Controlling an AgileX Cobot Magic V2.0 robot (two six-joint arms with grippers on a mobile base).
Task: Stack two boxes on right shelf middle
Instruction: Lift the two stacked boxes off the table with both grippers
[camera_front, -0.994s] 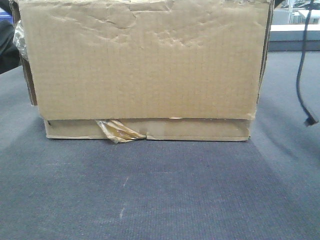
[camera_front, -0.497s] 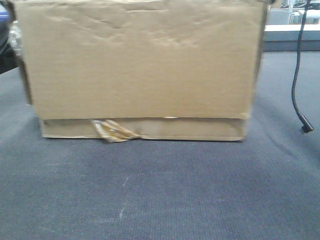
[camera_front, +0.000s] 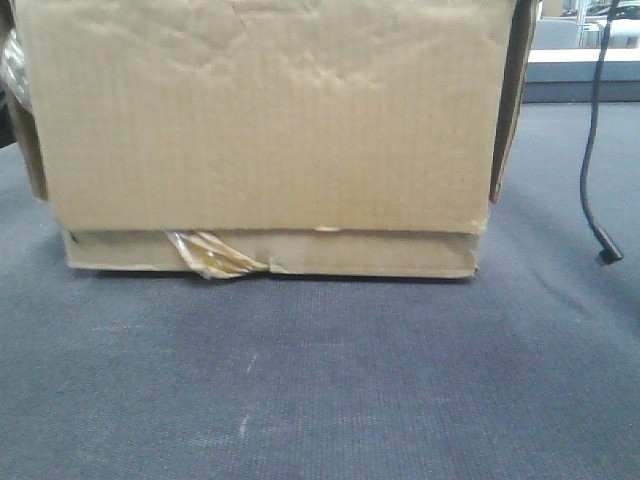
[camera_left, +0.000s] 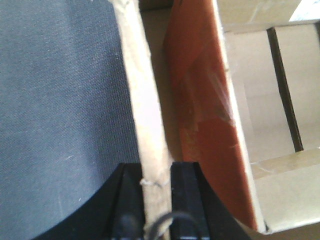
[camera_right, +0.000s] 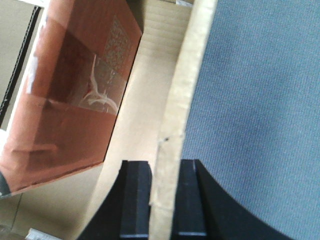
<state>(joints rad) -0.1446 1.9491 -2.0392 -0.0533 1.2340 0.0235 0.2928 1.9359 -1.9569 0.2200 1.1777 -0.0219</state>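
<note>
Sitting right on the grey cloth, the large box (camera_front: 260, 120) is pinched on both sides: its left wall is clamped by the left gripper (camera_left: 156, 172), its right wall by the right gripper (camera_right: 162, 170). The box is parked mid-bench, short of the far edge. An orange-red printed box (camera_left: 200, 100) is seen inside.

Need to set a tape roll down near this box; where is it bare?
Bare: the wide gray surface in front of the large box, and the strip between it and the hanging black cable. Crowded: inside the large box, beside the orange-red box.
</note>
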